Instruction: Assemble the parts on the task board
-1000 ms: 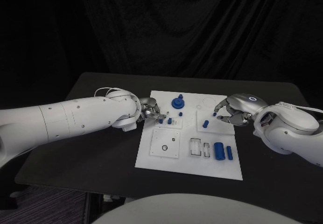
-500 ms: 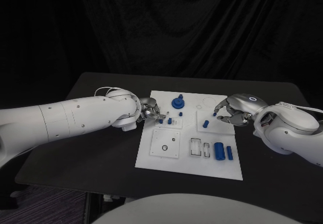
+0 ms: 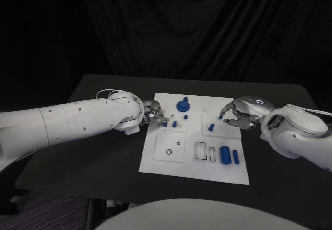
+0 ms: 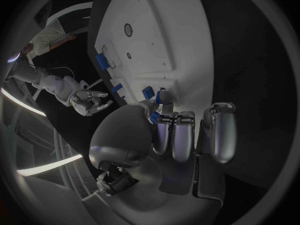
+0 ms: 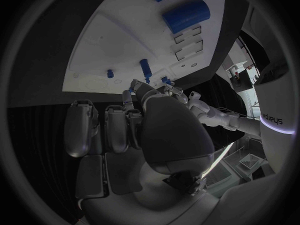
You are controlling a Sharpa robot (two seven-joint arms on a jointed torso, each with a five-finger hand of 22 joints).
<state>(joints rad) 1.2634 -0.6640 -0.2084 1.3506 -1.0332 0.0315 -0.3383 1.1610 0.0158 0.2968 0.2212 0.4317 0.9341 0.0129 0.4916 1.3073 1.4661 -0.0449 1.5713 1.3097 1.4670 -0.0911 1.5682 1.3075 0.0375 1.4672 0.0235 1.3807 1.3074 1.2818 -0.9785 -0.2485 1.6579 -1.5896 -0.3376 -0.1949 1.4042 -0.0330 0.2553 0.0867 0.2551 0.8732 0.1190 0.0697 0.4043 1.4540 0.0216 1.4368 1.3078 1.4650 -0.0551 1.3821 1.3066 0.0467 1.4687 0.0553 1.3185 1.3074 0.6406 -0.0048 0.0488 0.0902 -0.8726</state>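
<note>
Task board (image 3: 181,158), white, mid-table (image 3: 103,163), bearing blue parts (image 3: 225,154); left robot hand (image 3: 153,115) at its left edge, fingers curled round a small blue part (image 4: 164,97); right robot hand (image 3: 235,116) over its right edge, curled, contents indiscernible.

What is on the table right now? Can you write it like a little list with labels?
Table: black table
Board: white task board in the middle of the table
Blue parts: a wide round one near the far edge, small pegs mid-board, two cylinders lying near the right edge
Left hand: at the board's left edge, fingers holding a small blue part
Right hand: over the board's right side, fingers curled; whether it holds anything is unclear
</note>
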